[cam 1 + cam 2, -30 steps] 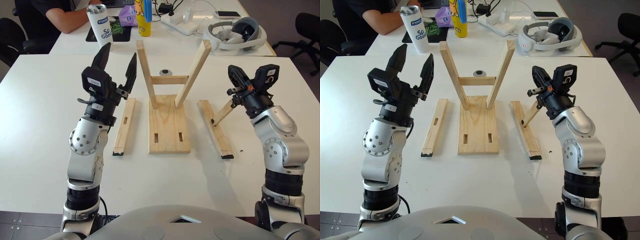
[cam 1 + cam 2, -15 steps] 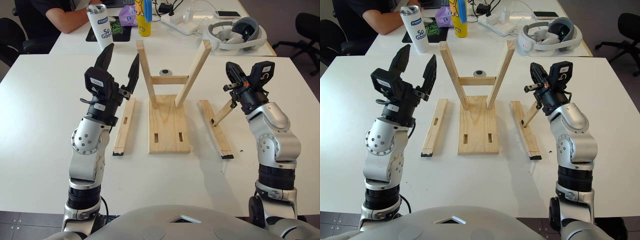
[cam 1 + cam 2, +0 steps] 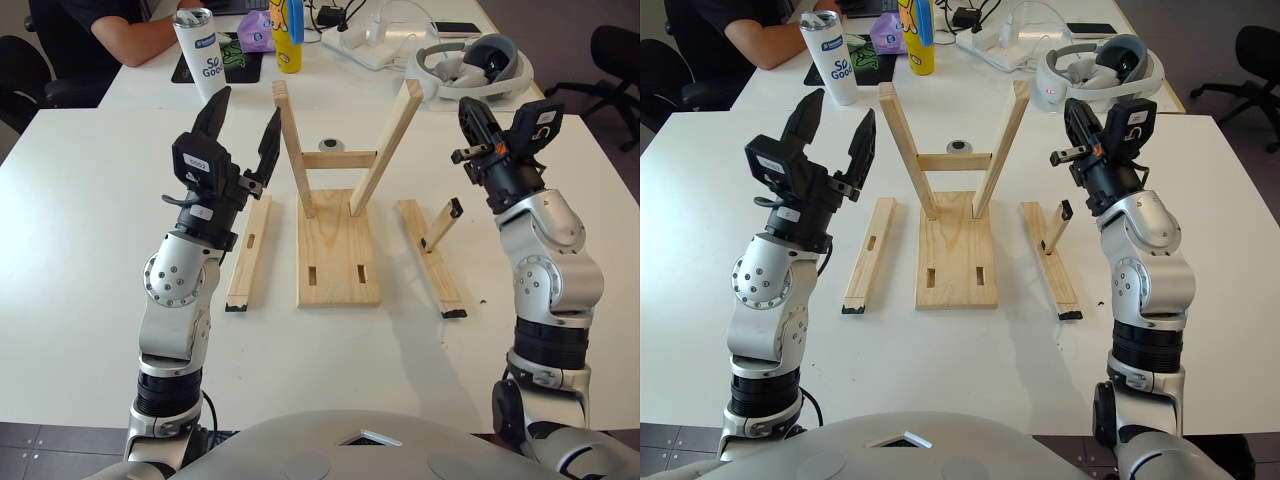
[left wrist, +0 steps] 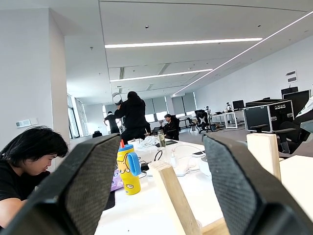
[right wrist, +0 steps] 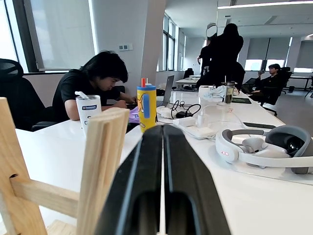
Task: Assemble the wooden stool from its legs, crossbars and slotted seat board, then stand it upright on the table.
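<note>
Nearest you, the slotted seat board [image 3: 338,262] lies flat at the middle of the white table [image 3: 90,200], its two near slots open. Just to its left a loose leg [image 3: 249,250] lies flat, one slot facing up. To its right a second leg [image 3: 432,260] lies flat too, and a short crossbar [image 3: 441,224] stands in it, tilted to the right. Your left gripper [image 3: 245,115] hangs above the far end of the left loose leg, its jaws spread wide and pointing up and away. Your right gripper [image 3: 472,115] is raised to the right of the short crossbar, apart from it, its jaws clenched finger against finger. At the board's far end two legs [image 3: 293,145] stand up out of it, leaning apart like a V, joined by a crossbar [image 3: 338,159]. Behind them a round grommet [image 3: 332,145] sits in the tabletop. On the table beyond stand a white tumbler [image 3: 199,50], a yellow bottle [image 3: 288,30] and a headset [image 3: 470,62].
</note>
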